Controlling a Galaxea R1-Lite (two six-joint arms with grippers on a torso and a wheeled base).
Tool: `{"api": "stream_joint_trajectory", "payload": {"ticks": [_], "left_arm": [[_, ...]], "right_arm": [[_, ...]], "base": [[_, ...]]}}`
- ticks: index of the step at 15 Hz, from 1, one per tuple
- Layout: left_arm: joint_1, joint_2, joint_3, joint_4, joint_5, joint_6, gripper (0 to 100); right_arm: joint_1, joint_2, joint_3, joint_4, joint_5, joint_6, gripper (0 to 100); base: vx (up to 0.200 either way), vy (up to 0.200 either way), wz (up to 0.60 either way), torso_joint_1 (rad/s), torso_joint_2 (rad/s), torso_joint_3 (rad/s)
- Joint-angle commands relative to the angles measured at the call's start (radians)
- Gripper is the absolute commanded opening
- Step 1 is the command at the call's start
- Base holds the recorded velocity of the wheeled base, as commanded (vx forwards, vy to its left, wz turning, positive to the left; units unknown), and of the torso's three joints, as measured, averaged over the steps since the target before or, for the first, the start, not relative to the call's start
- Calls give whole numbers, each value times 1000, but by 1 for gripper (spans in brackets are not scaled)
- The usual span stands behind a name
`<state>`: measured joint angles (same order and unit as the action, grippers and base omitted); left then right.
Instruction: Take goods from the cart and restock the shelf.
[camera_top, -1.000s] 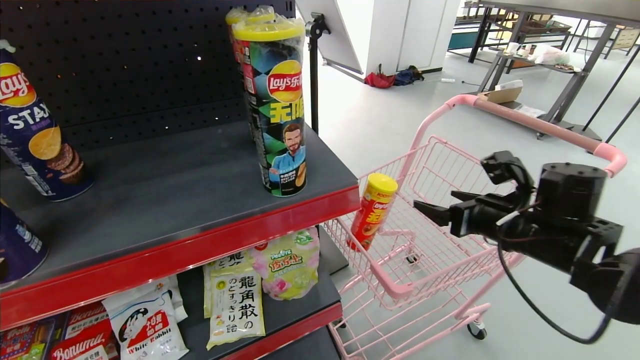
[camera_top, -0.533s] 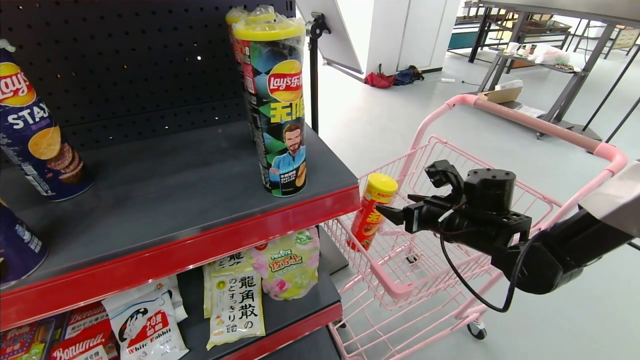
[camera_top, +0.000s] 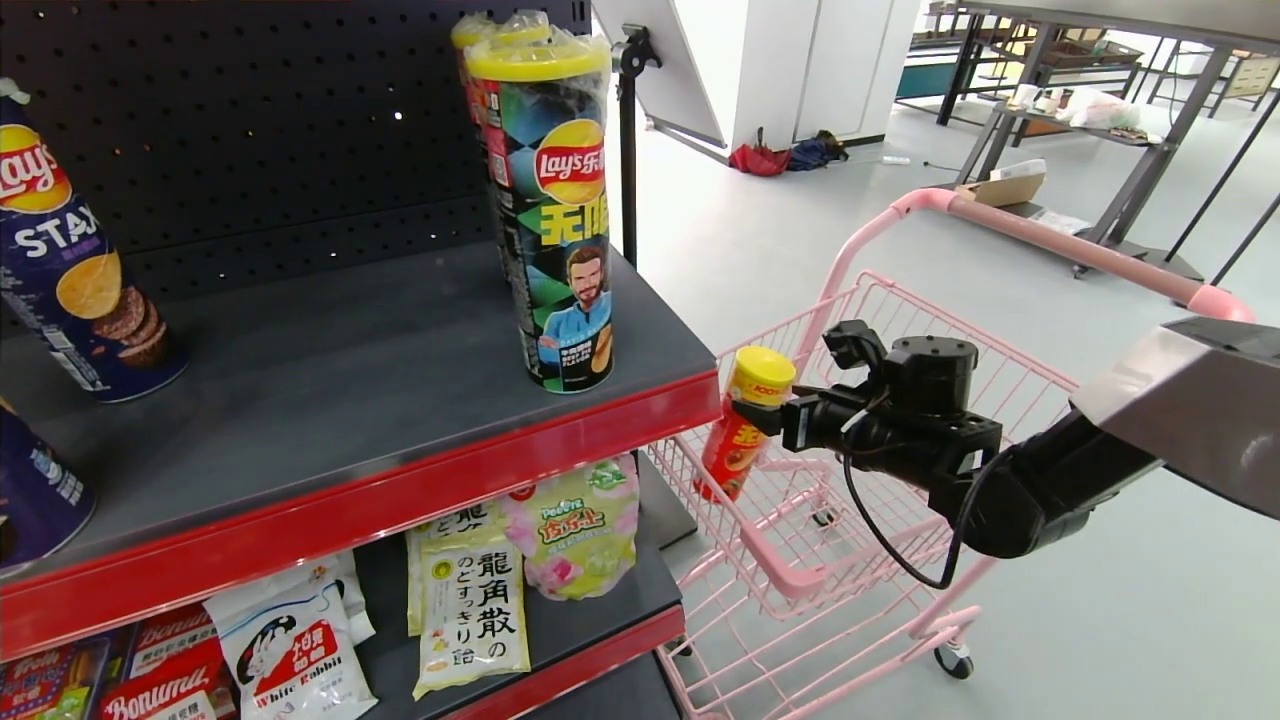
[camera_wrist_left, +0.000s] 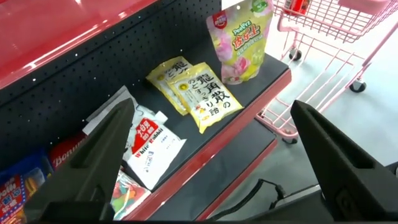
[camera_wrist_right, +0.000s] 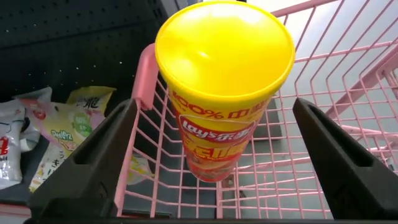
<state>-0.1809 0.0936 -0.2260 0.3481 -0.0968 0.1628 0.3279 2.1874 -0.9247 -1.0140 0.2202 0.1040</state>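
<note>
A red chip can with a yellow lid (camera_top: 742, 420) (camera_wrist_right: 221, 93) stands tilted in the near left corner of the pink cart (camera_top: 900, 330), leaning away from the shelf. My right gripper (camera_top: 748, 412) (camera_wrist_right: 214, 155) is open, its fingers (camera_wrist_right: 102, 158) on either side of the can just under the lid, apart from it. On the grey top shelf (camera_top: 330, 370) stands a tall green chip can (camera_top: 555, 215). My left gripper (camera_wrist_left: 208, 155) is open and hangs in front of the lower shelf (camera_wrist_left: 205, 134), holding nothing.
Blue chip cans (camera_top: 65, 260) stand at the left of the top shelf. Snack bags (camera_top: 470, 590) (camera_wrist_left: 202, 93) lie on the lower shelf. The cart's pink handle (camera_top: 1060, 245) runs behind my right arm. Tables (camera_top: 1090, 110) stand across the open floor.
My right arm has moved left and down into the cart, bringing its open fingers from well right of the red can to either side of it.
</note>
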Motion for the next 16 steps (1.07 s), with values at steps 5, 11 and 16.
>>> {"api": "stream_joint_trajectory", "payload": {"ticks": [5,11,16], "left_arm": [[0,1,-1,-1,19,0,100],[0,1,-1,0,28,0,100],[0,1,0,2,28,0,100]], "right_arm": [[-18,89,-92,0,2,2,100],[-13,124,-161,6,22,43,100],[-1,170,-209,6,22,51,100]], "base": [[0,0,0,0,0,0],[0,0,0,0,0,0],[0,0,0,0,0,0]]}}
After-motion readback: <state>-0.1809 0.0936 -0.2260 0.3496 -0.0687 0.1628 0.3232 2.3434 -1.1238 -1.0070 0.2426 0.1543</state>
